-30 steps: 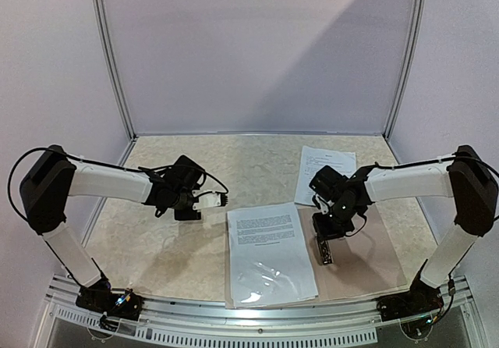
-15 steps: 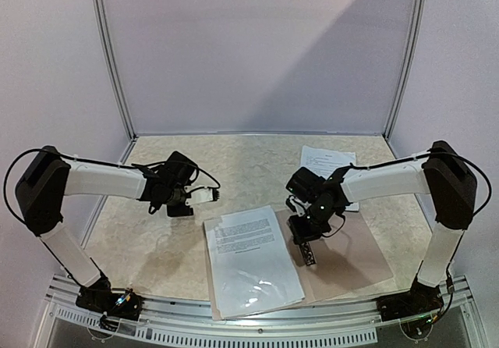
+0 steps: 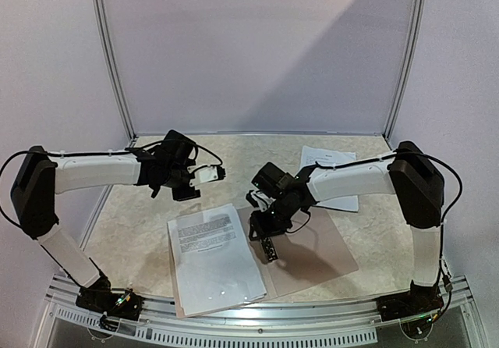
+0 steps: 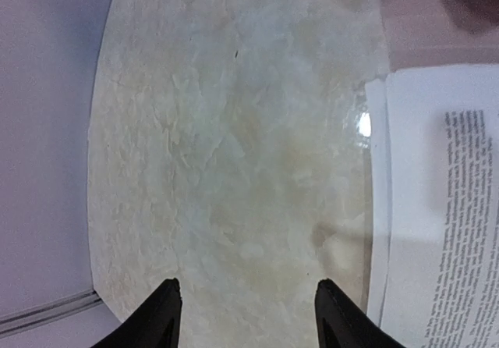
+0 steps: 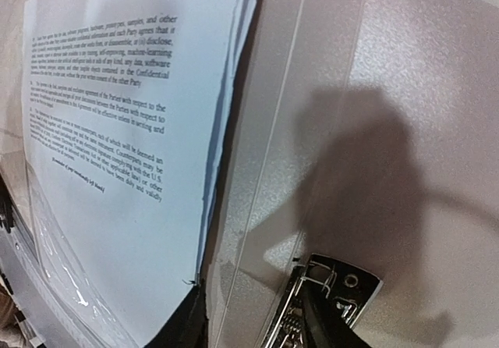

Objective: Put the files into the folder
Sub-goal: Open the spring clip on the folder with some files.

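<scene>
Lying stacked as files [image 3: 212, 258] on the left half of the open folder [image 3: 320, 246], near the front middle of the table [image 3: 132, 231]. Printed black up top, glossy under a clear sleeve [image 5: 66, 285] lower down. Showing a bare tan right half, with a metal clip [image 5: 331, 285] [image 3: 267, 248] by the spine. Crowded there by the right gripper, pointing down, fingers spread, one at the clip. Hovering farther back, off the paper: left gripper [image 3: 209, 174], fingers wide over bare table. Lying behind the right arm: one loose sheet [image 3: 337, 163].
</scene>
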`<state>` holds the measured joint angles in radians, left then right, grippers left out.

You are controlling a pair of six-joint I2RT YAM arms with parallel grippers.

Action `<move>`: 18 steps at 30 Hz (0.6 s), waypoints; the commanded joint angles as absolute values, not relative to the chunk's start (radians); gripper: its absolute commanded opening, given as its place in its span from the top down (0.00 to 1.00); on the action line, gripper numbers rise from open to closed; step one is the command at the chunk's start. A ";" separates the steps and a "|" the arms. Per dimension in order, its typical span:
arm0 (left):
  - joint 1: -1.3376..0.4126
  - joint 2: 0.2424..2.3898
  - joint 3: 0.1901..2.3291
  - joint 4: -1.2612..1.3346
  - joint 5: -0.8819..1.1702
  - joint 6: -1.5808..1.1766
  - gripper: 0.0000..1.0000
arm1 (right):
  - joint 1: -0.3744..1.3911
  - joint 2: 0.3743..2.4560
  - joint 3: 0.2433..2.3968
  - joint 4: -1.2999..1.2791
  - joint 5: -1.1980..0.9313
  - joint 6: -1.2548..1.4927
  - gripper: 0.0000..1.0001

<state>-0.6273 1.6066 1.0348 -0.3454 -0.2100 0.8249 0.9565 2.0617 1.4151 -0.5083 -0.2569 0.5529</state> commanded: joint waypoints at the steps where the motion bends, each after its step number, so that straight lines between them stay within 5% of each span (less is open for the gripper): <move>1: -0.669 1.620 1.037 -0.292 -0.021 0.763 0.40 | 0.958 1.988 1.429 -0.524 -0.253 0.527 0.58; 10: -0.811 1.734 0.988 -0.071 -0.016 0.715 0.42 | 0.957 1.810 1.172 -0.542 -0.290 0.638 0.74; 18: -0.826 1.838 0.950 0.043 -0.042 0.708 0.42 | 0.956 1.750 0.989 -0.319 -0.453 0.700 0.74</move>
<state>-0.8227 1.7901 0.9848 -0.0631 -0.0349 0.7204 0.9554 1.7901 1.0283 -0.4362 -0.3691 0.6613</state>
